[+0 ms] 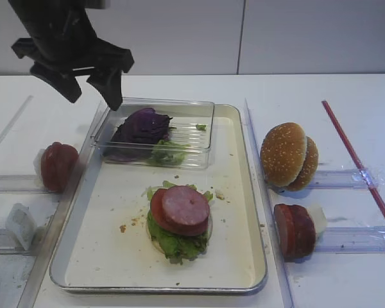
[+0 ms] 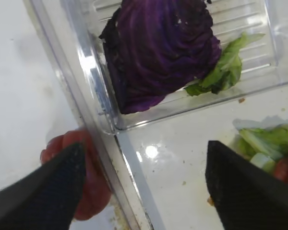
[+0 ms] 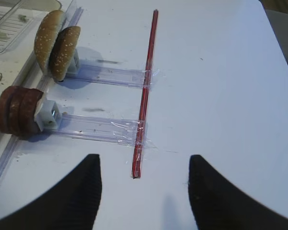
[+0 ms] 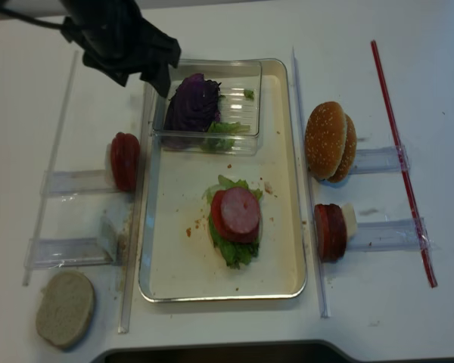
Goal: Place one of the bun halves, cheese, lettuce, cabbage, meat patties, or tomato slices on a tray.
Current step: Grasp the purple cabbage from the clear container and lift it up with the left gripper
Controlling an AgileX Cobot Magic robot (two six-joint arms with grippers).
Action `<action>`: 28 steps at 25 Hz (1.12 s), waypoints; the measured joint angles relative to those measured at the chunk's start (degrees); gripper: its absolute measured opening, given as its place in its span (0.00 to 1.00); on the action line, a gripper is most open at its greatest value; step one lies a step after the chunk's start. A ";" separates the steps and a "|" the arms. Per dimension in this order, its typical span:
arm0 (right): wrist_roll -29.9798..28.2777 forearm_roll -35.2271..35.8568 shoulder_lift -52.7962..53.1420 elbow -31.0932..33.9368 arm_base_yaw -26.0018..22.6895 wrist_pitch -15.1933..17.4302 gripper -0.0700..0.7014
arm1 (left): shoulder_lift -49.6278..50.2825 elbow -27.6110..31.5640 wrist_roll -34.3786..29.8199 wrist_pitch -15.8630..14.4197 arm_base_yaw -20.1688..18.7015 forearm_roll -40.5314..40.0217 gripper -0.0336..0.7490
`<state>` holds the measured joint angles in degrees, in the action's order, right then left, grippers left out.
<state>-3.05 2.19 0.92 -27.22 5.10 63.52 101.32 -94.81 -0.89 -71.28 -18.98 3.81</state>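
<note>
White table, left gripper [image 1: 93, 86] part open, empty, above cabbage [image 1: 140, 127] in clear box [image 1: 202, 138].

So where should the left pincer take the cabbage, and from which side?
Probably from above, on the cabbage's domed, veined middle. It lies flat in the clear box, whose walls block a sideways approach. The left pincer is open, so straddle the hump, clear of the lettuce at its edge.
</note>
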 joint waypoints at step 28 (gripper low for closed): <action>-0.10 0.00 0.00 0.00 0.00 0.00 0.65 | 24.87 -18.98 0.00 0.77 -3.13 2.12 0.66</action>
<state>-3.15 2.19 0.92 -27.22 5.10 63.52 126.19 -113.79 -0.89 -70.52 -22.11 5.93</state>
